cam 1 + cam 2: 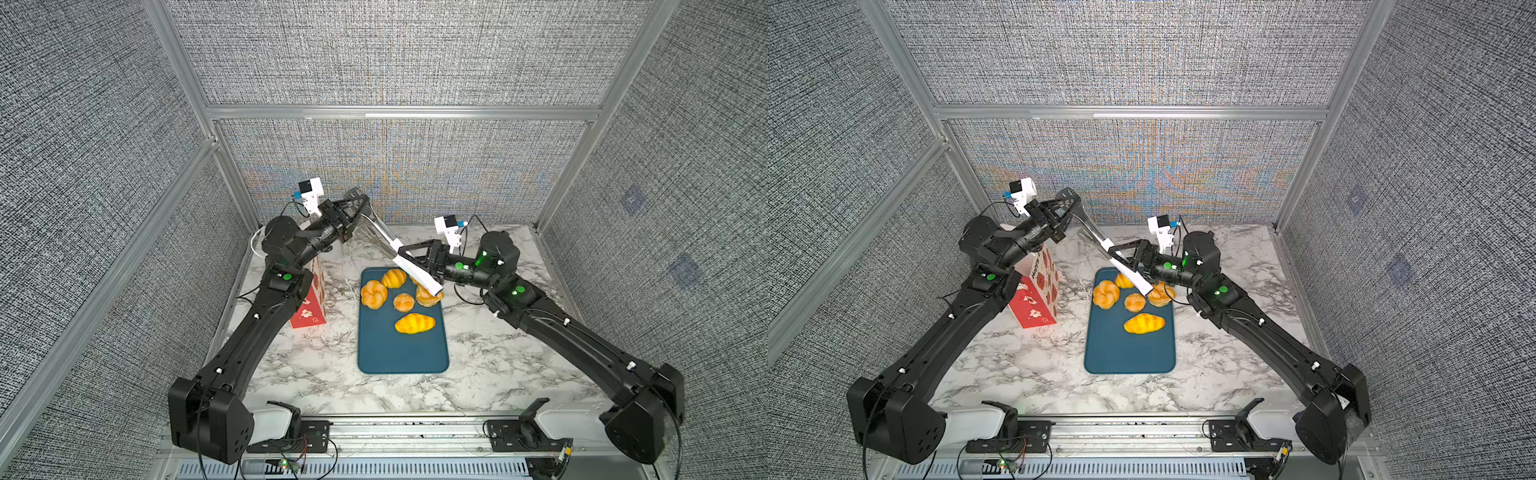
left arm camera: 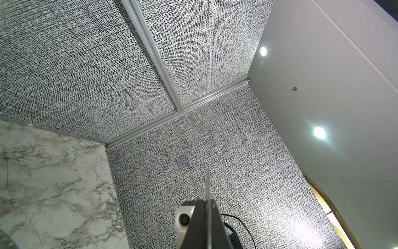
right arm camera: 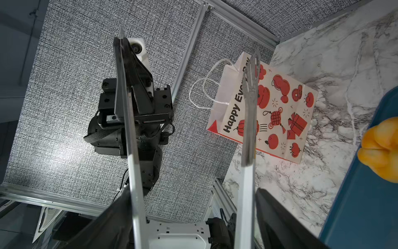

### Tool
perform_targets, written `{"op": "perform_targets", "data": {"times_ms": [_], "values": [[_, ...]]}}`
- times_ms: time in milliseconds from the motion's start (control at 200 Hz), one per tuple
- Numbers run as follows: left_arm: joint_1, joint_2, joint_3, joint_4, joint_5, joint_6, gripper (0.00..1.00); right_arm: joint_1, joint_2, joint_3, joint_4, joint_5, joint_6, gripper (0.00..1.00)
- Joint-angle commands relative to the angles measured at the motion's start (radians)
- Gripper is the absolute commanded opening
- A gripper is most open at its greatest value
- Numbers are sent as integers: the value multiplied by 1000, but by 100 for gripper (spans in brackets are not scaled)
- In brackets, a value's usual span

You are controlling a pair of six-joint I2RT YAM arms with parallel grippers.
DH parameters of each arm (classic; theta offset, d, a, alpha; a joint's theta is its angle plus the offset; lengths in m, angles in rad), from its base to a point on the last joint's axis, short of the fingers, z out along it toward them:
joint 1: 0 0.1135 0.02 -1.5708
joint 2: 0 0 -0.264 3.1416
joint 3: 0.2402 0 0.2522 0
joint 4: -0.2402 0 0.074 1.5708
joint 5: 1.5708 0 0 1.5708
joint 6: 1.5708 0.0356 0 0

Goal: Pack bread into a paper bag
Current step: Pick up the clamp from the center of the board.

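Several golden bread pieces point(image 1: 414, 323) lie on a teal tray point(image 1: 399, 357), also seen in the right wrist view as bread point(image 3: 379, 148). The paper bag point(image 1: 1038, 295) stands upright left of the tray, partly under my left arm; its printed front point(image 3: 280, 107) shows in the right wrist view. Metal tongs point(image 1: 380, 235) with white handles hang in the air between both grippers. My left gripper point(image 1: 359, 199) is shut on one tong tip point(image 2: 207, 185). My right gripper point(image 1: 405, 251) grips the two tong arms point(image 3: 247, 129) from outside, jaws wide, above the tray's far end. The tongs hold nothing.
Grey textured walls with aluminium rails point(image 1: 399, 112) close in the marble table point(image 1: 311, 382) at the back and both sides. The tongs' white handle end point(image 1: 432, 286) pokes out over the far bread. Both arm bases sit at the front corners.
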Motion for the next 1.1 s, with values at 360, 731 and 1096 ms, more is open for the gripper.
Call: {"op": "perform_targets", "data": {"times_ms": [360, 731, 1096], "values": [[3, 2, 3, 72, 14, -22, 2, 8, 12, 15, -24, -43, 15, 90], [3, -8, -16, 69, 17, -30, 2, 9, 46, 89, -95, -143, 21, 90], [3, -24, -35, 63, 19, -24, 2, 7, 66, 137, -155, -183, 2, 90]]}}
